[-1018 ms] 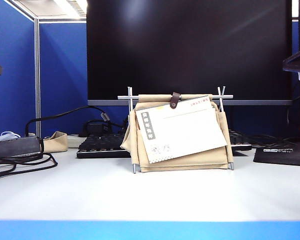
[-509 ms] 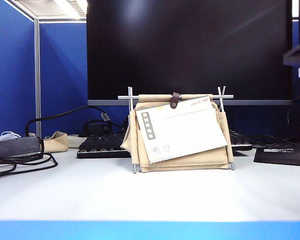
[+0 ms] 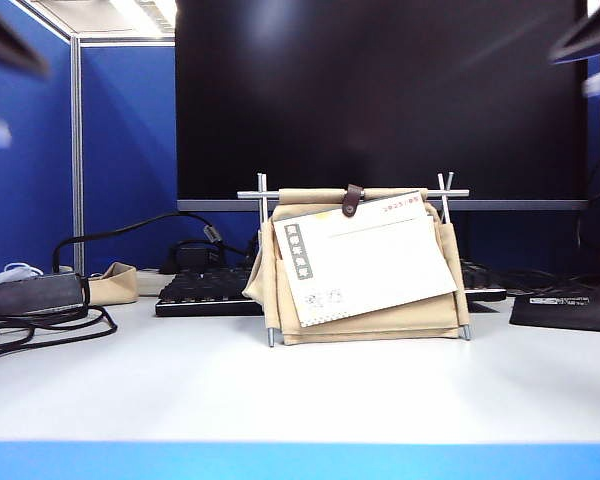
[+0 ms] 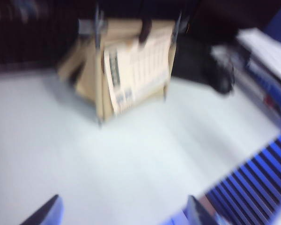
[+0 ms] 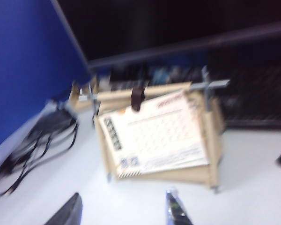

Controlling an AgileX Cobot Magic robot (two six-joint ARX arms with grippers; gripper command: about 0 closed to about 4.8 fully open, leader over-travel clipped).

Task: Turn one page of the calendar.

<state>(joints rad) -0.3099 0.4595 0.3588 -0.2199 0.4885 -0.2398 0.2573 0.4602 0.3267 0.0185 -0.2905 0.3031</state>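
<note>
The calendar (image 3: 380,322) stands mid-table on its beige canvas stand, with silver rods and a brown strap (image 3: 352,200). Its front page (image 3: 370,262) is white, hangs slightly askew, and has a grey character strip on its left. My left gripper (image 4: 124,213) hovers over bare table, well short of the calendar (image 4: 84,79), open and empty. My right gripper (image 5: 124,211) is also open and empty, a short way in front of the page (image 5: 154,136). In the exterior view only blurred parts of the left arm (image 3: 5,40) and right arm (image 3: 590,40) show, at the top corners.
A black monitor (image 3: 380,90) and keyboard (image 3: 205,290) sit behind the calendar. Black cables and a power brick (image 3: 30,295) lie at the left with a small beige pouch (image 3: 110,283). A black pad (image 3: 570,310) lies at the right. Blue partition walls (image 3: 25,180) close the left side.
In the exterior view the blurred parts of both arms at the side edges have shifted upward to the top corners. The calendar and its page have stayed as they were.
</note>
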